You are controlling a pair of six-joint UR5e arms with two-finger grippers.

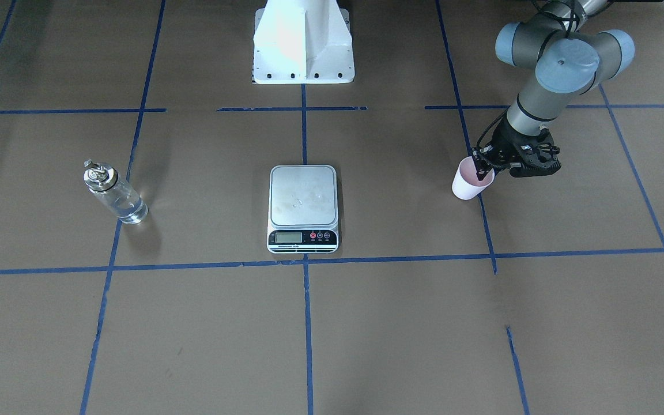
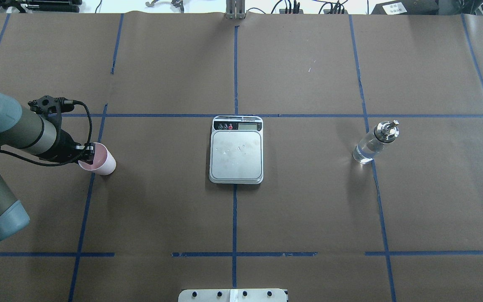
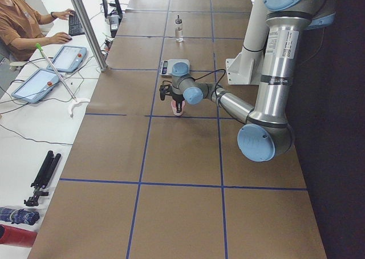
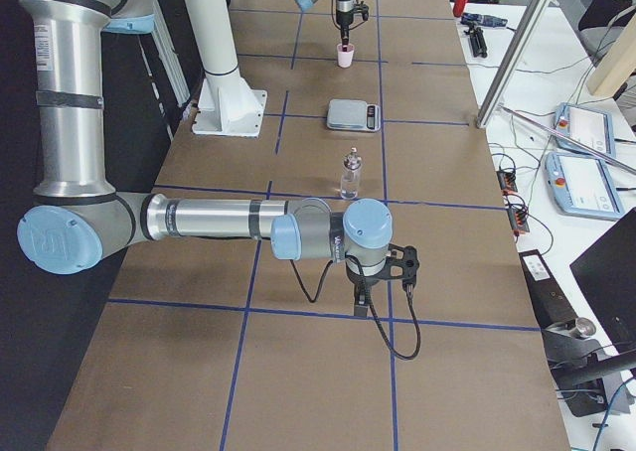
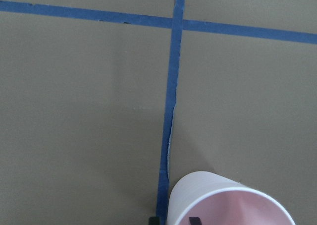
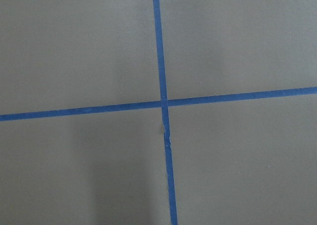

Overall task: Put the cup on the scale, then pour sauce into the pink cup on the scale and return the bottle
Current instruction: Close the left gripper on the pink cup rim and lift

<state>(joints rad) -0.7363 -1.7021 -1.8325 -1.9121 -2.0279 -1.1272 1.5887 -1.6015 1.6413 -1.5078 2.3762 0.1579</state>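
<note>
Brown paper covers the worktop point(image 2: 308, 209), crossed by blue tape point(image 2: 235, 218). At the middle lies the scale point(image 2: 236, 153), its long axis running near to far and its display at the end far from the robot. Well to the right stands the bottle point(image 2: 369, 147), spout up. Well to the left the cup point(image 2: 101, 164) stands mouth up on a tape line. The front view shows the left gripper point(image 1: 482, 172) at its rim. The wrist view adds one dark tip inside and one outside, but I cannot tell whether they pinch. The right gripper point(image 4: 360, 302), empty above the table, shows only from the side, so I cannot tell whether it is open or closed.
</note>
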